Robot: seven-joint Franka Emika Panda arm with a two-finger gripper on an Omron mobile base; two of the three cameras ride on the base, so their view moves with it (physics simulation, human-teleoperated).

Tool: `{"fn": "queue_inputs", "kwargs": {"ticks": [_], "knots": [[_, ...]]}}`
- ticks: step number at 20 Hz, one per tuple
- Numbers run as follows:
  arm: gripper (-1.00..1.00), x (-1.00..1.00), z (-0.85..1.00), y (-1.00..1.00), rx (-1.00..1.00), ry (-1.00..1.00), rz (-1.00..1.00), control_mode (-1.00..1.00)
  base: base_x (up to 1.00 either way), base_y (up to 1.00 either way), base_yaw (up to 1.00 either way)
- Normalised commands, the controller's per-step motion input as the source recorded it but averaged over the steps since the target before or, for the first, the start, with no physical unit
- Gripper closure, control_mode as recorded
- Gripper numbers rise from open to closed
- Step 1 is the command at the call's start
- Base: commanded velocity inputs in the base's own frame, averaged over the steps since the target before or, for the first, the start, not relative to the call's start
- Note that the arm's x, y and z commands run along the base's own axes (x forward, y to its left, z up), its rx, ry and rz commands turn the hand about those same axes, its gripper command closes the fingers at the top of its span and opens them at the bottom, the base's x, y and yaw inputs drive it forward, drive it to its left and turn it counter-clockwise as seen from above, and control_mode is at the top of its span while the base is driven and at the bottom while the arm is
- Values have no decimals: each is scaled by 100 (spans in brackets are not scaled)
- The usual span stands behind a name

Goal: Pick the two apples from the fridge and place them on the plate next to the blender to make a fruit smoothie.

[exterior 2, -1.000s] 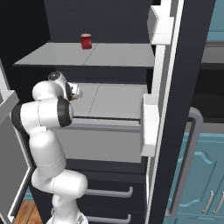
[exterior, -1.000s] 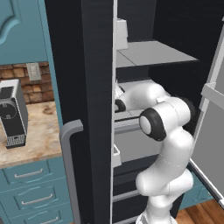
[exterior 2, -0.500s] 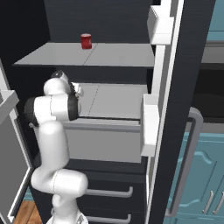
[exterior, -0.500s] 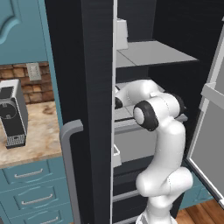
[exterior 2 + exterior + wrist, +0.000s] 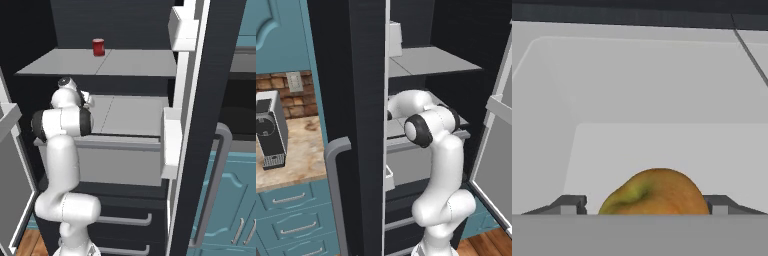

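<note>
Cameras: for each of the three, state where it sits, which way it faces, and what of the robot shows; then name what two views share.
Left base view: behind the arm to its left, facing the open fridge; the coffee machine stands on the counter at left.
Right base view: behind the arm to its right, facing the fridge shelves; a red can stands on the upper shelf.
Hand view: on the hand, looking along the gripper at the yellow-orange apple between its fingertips.
Shared: both base views show the arm reaching onto the middle shelf.
</note>
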Motion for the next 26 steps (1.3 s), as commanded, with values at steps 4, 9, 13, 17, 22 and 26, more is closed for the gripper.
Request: {"fn": "queue_inputs", "kwargs": {"ticks": [4,9,13,17,22,26], "knots": [[100,-11,-54,-34,0,0,0,-100,0,0,0],[100,0,-15,-12,0,-5,0,-100,0,0,0],[100,-5,-7,-1,0,-12,0,-100,0,0,0],[100,-49,1,0,0,-20,0,-100,0,0,0],[100,-91,47,0,0,-23,0,-100,0,0,0],[100,-100,95,-4,0,-10,0,-100,0,0,0]]}}
